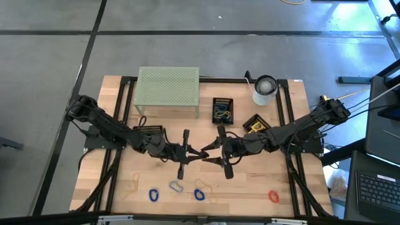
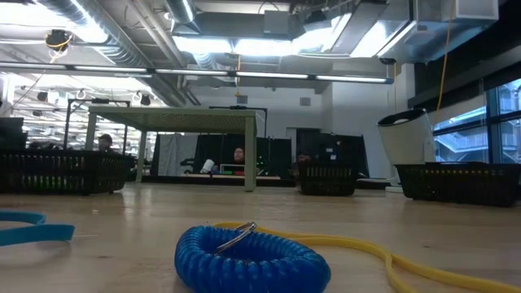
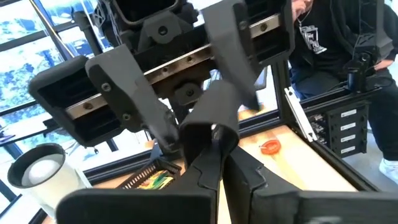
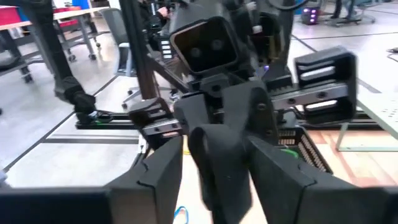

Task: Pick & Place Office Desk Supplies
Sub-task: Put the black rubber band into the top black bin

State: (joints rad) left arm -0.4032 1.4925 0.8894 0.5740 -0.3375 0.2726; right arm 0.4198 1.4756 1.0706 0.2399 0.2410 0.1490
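i have both arms meeting mid-table. the left gripper (image 1: pixel 195 152) is pinched shut, its tips poking between the right gripper (image 1: pixel 211 154)'s fingers, which stand partly open; i can't tell whether anything is held. the blue coil (image 1: pixel 199 194), grey clip (image 1: pixel 175 187) and red coil (image 1: pixel 273 196) lie along the lower edge of the overhead frame, well apart from both. they look light and springy; i'd pinch across a loop's side.

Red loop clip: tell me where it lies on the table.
In the high view the red loop clip lies alone near the wooden table's front edge on the right side, well right of the blue loop clips.
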